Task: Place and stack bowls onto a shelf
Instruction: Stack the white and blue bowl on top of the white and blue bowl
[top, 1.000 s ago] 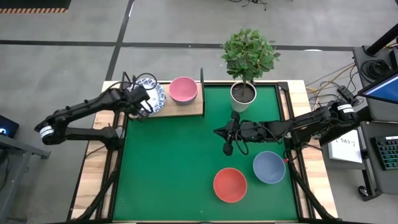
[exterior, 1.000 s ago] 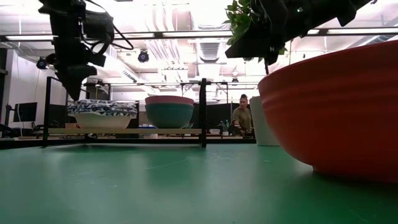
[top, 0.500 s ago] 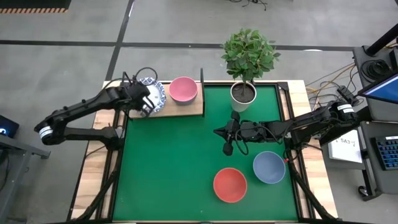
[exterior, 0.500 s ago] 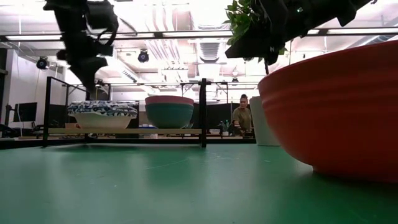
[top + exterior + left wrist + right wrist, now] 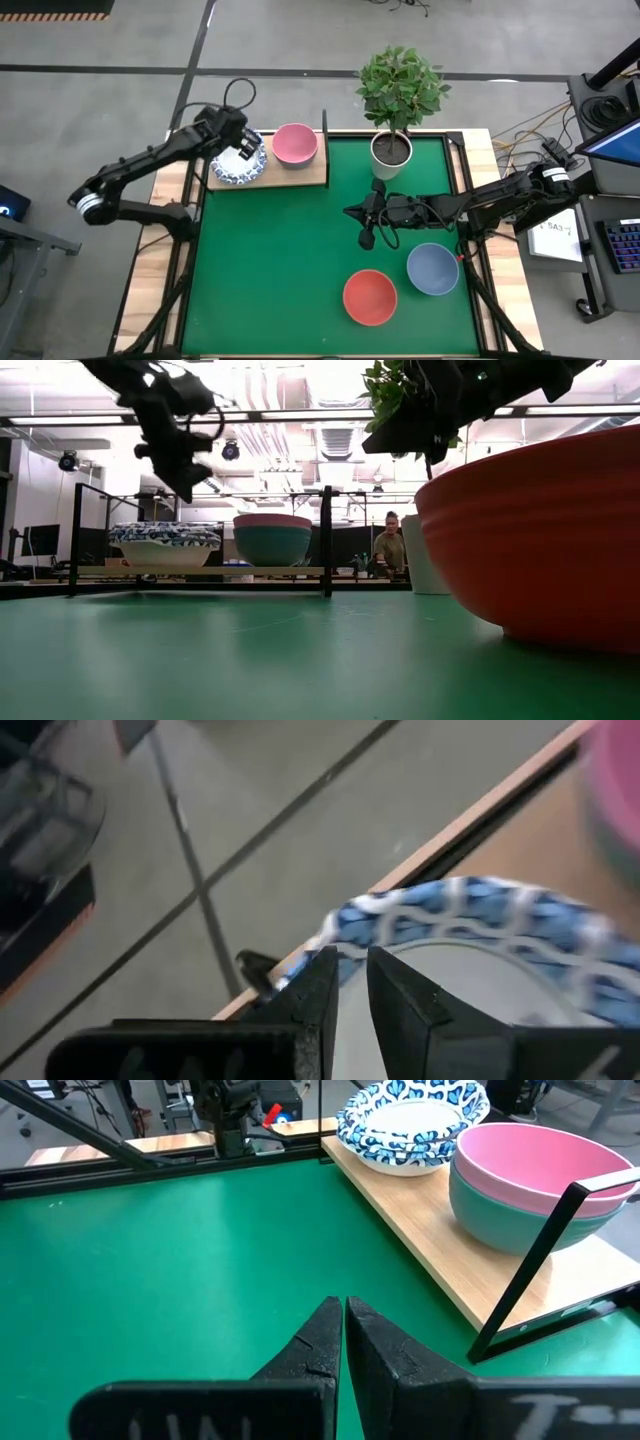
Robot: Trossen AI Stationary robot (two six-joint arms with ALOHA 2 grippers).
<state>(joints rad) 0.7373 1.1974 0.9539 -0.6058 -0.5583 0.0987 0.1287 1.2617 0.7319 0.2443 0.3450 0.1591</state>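
On the wooden shelf (image 5: 300,176) at the mat's far left stand a stack of white bowls with blue patterned rims (image 5: 232,168) and a pink bowl nested in a green one (image 5: 272,538). My left gripper (image 5: 241,143) hovers above the patterned stack's far rim (image 5: 480,910), slanting down. Its fingers stand a narrow gap apart with nothing between them. A red bowl (image 5: 370,297) and a grey-blue bowl (image 5: 433,268) rest on the green mat. My right gripper (image 5: 352,213) hangs shut over the mat's middle, empty.
A white pot with a small green plant (image 5: 391,150) stands at the mat's far edge, right of the shelf. Black uprights (image 5: 326,540) rise from the shelf's ends. The green mat (image 5: 280,260) lies bare on its left and near-left side.
My left gripper has risen from the left rim of the patterned bowls and swung toward the far edge and a little to the right. It has tipped from pointing steeply down to a shallower slant. The bowls have stayed where they were.
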